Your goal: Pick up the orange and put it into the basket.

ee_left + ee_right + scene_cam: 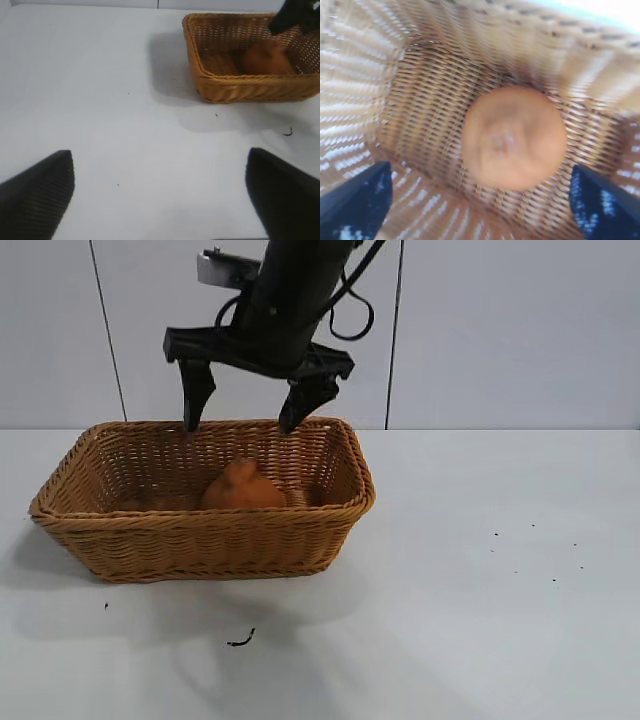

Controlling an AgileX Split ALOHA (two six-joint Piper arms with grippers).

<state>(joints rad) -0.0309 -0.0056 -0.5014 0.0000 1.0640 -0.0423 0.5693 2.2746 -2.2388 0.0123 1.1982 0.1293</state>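
The orange (240, 490) lies inside the wicker basket (200, 540) on its floor, right of centre. My right gripper (242, 423) hangs open and empty just above the basket's back rim, over the orange and apart from it. The right wrist view looks straight down on the orange (514, 137) on the basket's weave (420, 100), between the spread fingers of the gripper (479, 175). My left gripper (160, 160) is open and empty over bare table, far from the basket (235, 90); the orange (267, 59) and the right gripper (295, 15) show in its view.
The basket stands at the left of the white table (480, 620). A small dark scrap (240, 640) lies on the table in front of it, and a few dark specks (530, 550) lie to the right. A pale panelled wall closes the back.
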